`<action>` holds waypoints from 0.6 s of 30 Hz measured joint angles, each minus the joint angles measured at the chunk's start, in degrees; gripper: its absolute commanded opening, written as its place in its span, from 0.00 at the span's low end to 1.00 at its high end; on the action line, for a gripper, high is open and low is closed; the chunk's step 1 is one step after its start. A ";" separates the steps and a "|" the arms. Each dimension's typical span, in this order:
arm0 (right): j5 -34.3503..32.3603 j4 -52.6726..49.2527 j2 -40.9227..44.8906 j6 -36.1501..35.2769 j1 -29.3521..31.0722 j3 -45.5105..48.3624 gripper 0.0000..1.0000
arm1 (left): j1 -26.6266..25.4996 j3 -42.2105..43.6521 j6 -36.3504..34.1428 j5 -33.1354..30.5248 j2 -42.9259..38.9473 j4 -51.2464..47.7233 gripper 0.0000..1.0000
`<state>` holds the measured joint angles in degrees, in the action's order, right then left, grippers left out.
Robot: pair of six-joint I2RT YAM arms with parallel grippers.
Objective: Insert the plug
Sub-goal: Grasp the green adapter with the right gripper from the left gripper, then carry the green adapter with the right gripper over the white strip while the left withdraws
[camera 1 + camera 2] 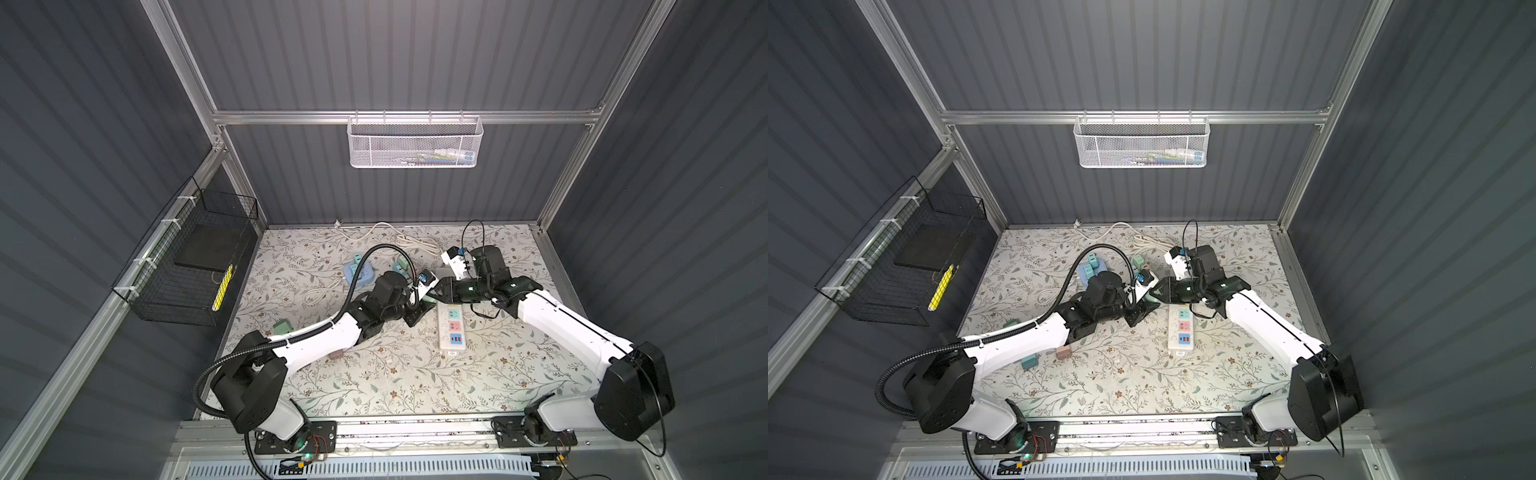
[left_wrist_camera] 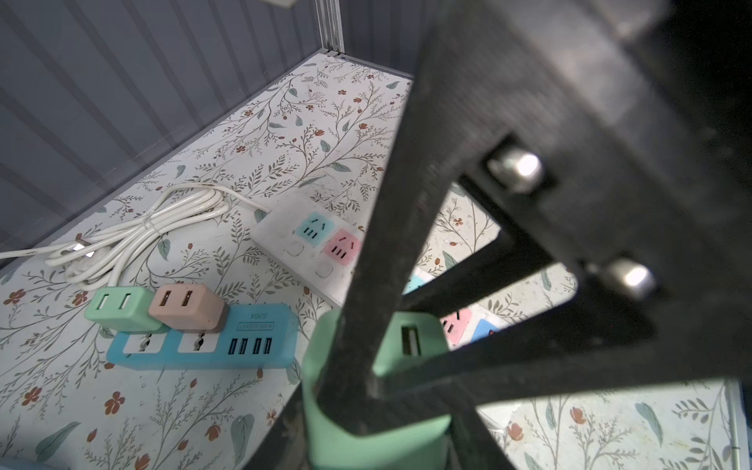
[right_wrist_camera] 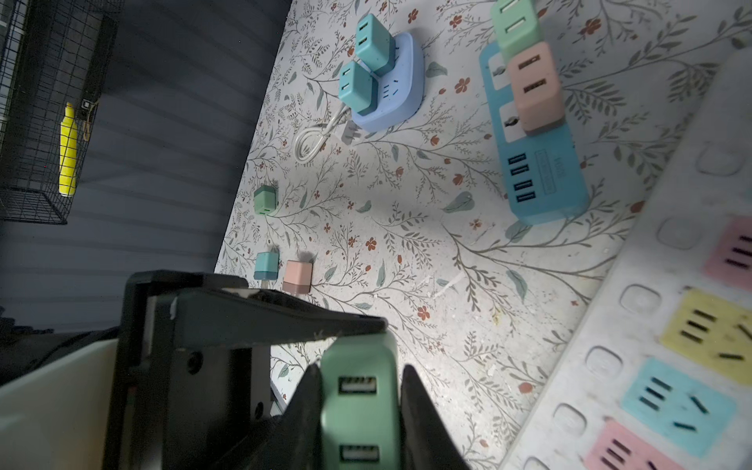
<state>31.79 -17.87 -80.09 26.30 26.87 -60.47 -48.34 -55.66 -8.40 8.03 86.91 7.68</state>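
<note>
The green plug (image 3: 360,407) is off the table (image 1: 374,382), up in the air beside the far end of the white strip (image 3: 691,325), and nothing is inserted yet. Both tools are on it. The right tool (image 3: 360,378) is pressed together on the plug's two long sides. The left tool (image 2: 358,386) pinches it across the other way, one of its fingers (image 3: 285,317) lying flat on the plug's end. I judge this to be a hand-over or a re-grip. One tool must let go, then the plug has to be turned prongs-down, lined up with a free socket and pushed home. In both top views the tools meet over the strip's far end and cover most of the plug. Only the nearer sockets (image 1: 453,326) show there. The right wrist view gives the clearest look at the grip and at the free coloured sockets close by. It also shows three loose plugs (image 3: 298,276) on the table and a blue strip (image 3: 533,171) already carrying two. The left wrist view adds the strip's coiled cord (image 2: 134,236). The prongs show in no view, so I cannot tell which way they face.
</note>
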 measured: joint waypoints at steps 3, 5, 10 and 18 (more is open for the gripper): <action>-0.37 -1.33 -0.11 -1.16 0.02 -1.01 0.18 | 0.00 -0.28 0.02 -0.02 0.00 -0.02 0.42; -0.70 -2.16 -0.11 -1.75 0.02 -1.86 0.18 | 0.00 -0.66 0.04 -0.09 0.00 0.04 0.47; -3.13 -2.80 -0.11 -2.01 0.02 -2.34 0.18 | 0.00 -0.98 0.22 -1.20 0.00 0.09 0.63; -14.78 -2.73 1.84 -4.92 0.02 -2.21 0.18 | 0.00 -1.03 1.22 -4.90 -2.54 -1.97 0.68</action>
<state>17.02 -20.60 -78.26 21.39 26.89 -62.67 -48.34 -56.69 -7.18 3.14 84.38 5.72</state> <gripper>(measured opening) 0.284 0.678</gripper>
